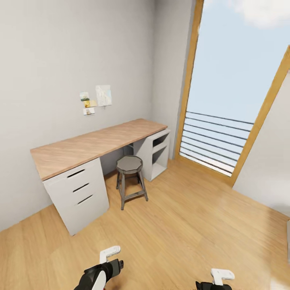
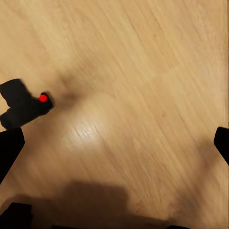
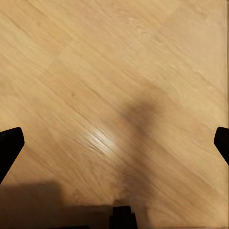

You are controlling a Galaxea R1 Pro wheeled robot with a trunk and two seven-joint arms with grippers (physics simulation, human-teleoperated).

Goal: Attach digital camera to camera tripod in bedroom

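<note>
Wood planks spread under us, a pale floor [image 1: 193, 217] running to the grey walls [image 1: 48, 64] of the bedroom. From the head we see a desk [image 1: 92, 143] with a wooden top against the wall, white drawers [image 1: 78, 193] under its near end and an open white shelf unit [image 1: 157, 155] under its far end. A small grey stool [image 1: 129, 165] stands just in front of the desk, between the two. Small notes [image 1: 96, 100] are pinned to the wall above. A tall wood-framed window [image 1: 237, 88] with horizontal rails fills the corner beyond.

Our left gripper [image 2: 114, 148] hangs over bare floor with its fingers [image 2: 9, 148] spread wide, one at each edge of the wrist picture, and nothing between them. The camera [image 2: 24, 106], black with a red button, lies on the floor just beyond the tip of one finger, outside the gap and not touching it so far as we can tell.

Our right gripper [image 3: 114, 143] is likewise wide open over the planks, fingers [image 3: 9, 145] far apart and holding nothing; only floor and our shadow lie between them. In the head view both grippers sit low at the frame's bottom edge, white tips showing.
</note>
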